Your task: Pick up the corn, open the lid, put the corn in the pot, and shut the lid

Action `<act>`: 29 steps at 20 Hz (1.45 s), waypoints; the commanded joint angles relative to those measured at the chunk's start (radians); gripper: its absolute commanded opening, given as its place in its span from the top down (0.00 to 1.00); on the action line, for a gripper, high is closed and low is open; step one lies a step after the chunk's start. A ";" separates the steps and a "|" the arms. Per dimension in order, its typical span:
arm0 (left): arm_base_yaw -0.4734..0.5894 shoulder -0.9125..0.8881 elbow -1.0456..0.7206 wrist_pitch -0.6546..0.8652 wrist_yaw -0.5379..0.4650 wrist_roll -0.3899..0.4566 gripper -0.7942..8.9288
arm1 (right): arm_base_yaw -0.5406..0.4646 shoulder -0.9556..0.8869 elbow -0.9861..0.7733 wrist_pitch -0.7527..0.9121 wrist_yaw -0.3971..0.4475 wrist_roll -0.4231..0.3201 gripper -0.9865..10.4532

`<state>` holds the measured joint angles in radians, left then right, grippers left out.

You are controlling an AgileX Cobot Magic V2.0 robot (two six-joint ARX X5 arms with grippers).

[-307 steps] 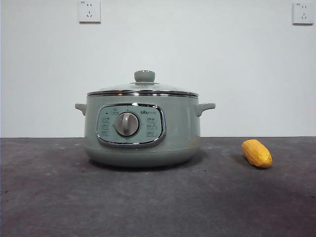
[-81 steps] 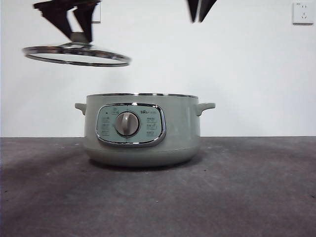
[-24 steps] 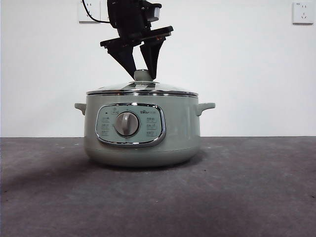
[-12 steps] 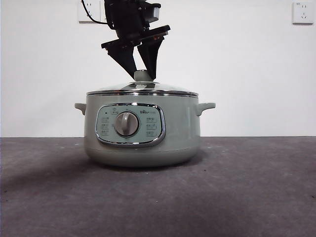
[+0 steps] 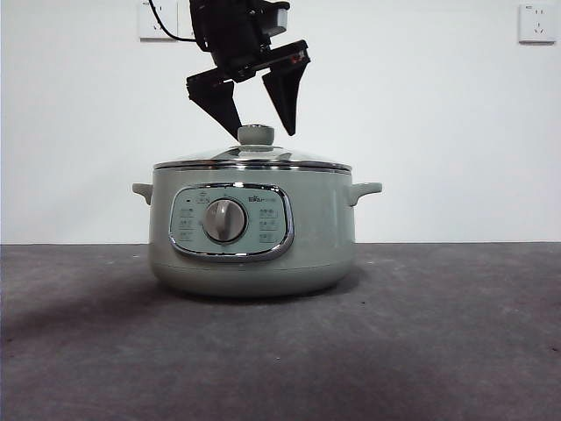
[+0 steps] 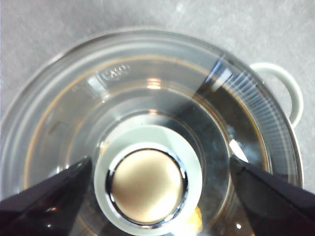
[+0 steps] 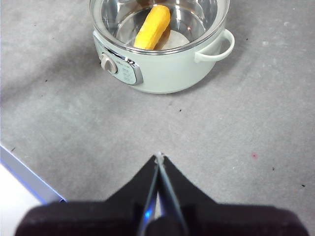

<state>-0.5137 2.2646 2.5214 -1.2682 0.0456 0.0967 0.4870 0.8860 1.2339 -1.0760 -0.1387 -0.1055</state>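
Note:
The sage-green pot (image 5: 254,228) stands on the dark table, left of the middle. The glass lid (image 5: 254,159) sits flat on its rim. My left gripper (image 5: 263,132) hangs just above the lid with its jaws open, one on each side of the green knob (image 5: 256,134) and apart from it. In the left wrist view the knob (image 6: 146,184) lies between the spread jaws. The corn (image 7: 152,25) lies inside the pot (image 7: 162,69) in the right wrist view. My right gripper (image 7: 158,157) is shut and empty, high above the table in front of the pot.
Two wall sockets (image 5: 159,19) (image 5: 537,22) are on the white wall behind. The right wrist view shows the table's front edge (image 7: 29,179). One of the pot's side handles (image 6: 290,93) shows in the left wrist view.
My left gripper has opened its jaws and let go of the knob, rising slightly. The lid stays on the pot.

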 commanded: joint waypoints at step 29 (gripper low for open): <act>-0.284 -1.159 -0.735 -0.060 -0.072 -0.155 0.92 | 0.003 0.006 -0.010 -0.101 0.008 -0.004 0.91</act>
<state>-0.7979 1.1007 1.7924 -1.3304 -0.0235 -0.0372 0.4870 0.8898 1.2339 -1.1812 -0.1307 -0.1051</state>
